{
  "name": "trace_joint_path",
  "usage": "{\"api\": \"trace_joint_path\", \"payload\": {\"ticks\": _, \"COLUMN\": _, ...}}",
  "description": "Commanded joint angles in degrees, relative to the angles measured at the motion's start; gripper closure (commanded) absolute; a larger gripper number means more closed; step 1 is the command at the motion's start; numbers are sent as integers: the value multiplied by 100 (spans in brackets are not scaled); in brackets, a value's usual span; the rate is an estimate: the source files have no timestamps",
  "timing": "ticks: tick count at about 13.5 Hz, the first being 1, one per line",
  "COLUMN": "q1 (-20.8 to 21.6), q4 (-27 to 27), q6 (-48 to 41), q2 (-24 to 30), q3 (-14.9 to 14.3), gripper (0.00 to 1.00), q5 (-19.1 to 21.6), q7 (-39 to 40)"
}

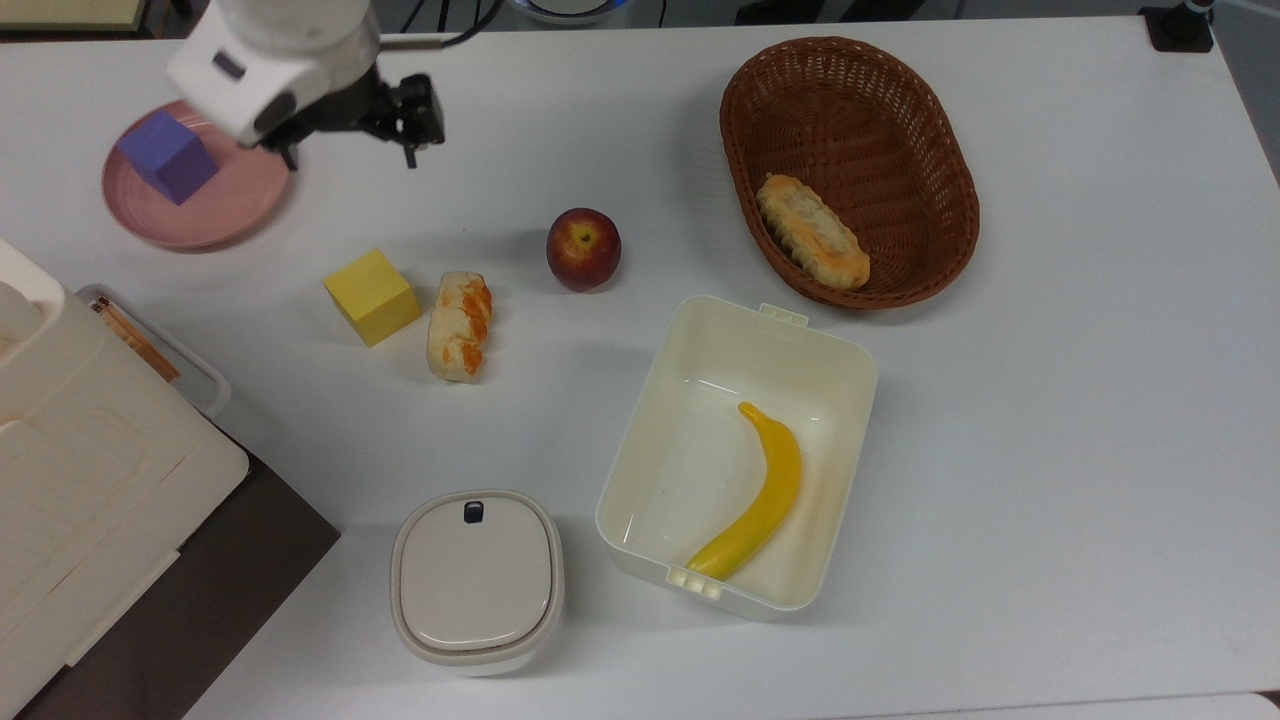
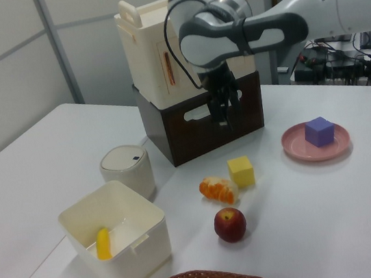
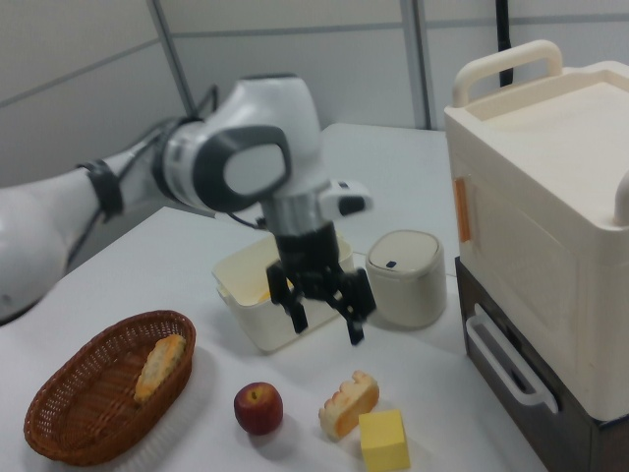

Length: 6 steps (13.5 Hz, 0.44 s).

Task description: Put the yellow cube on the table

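Note:
The yellow cube (image 1: 372, 296) rests flat on the white table (image 1: 1050, 450), free of any grip, just to the top view's left of a bread roll (image 1: 460, 325). It also appears in the left view (image 2: 241, 171) and the right view (image 3: 384, 440). My gripper (image 1: 424, 130) hangs open and empty above the table, well above the cube and toward the far edge in the top view. In the right view the gripper (image 3: 326, 324) has its two fingers spread apart with nothing between them.
A pink plate (image 1: 230, 205) carries a purple cube (image 1: 165, 155). An apple (image 1: 583, 248), a wicker basket (image 1: 975, 220) with bread, an open cream box (image 1: 770, 315) holding a banana (image 1: 760, 495), a lidded container (image 1: 475, 580) and a cream cabinet (image 1: 80, 480) stand around.

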<state>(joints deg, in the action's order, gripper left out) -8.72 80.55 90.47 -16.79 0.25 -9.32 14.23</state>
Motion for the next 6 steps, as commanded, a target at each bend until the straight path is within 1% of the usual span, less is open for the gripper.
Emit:
{"api": "trace_joint_path", "payload": {"ticks": 1, "q1": 64, "q4": 111, "q6": -12, "q2": 527, "q3": -51, "gripper": 0, "q5": 62, "q7": -307}}
{"api": "trace_joint_path", "payload": {"ticks": 3, "q1": 37, "q4": 102, "q6": 6, "q2": 571, "q3": -77, "gripper": 0, "q5": 36, "q7": -499}}
{"api": "trace_joint_path", "payload": {"ticks": 4, "q1": 20, "q4": 6, "q6": -11, "q2": 597, "q3": -103, "gripper": 0, "q5": 62, "q7": -474}}
{"api": "trace_joint_path", "payload": {"ticks": 6, "q1": 11, "q4": -13, "q6": -56, "q2": 667, "q3": -139, "gripper": 0, "q5": 71, "q7": -413}}
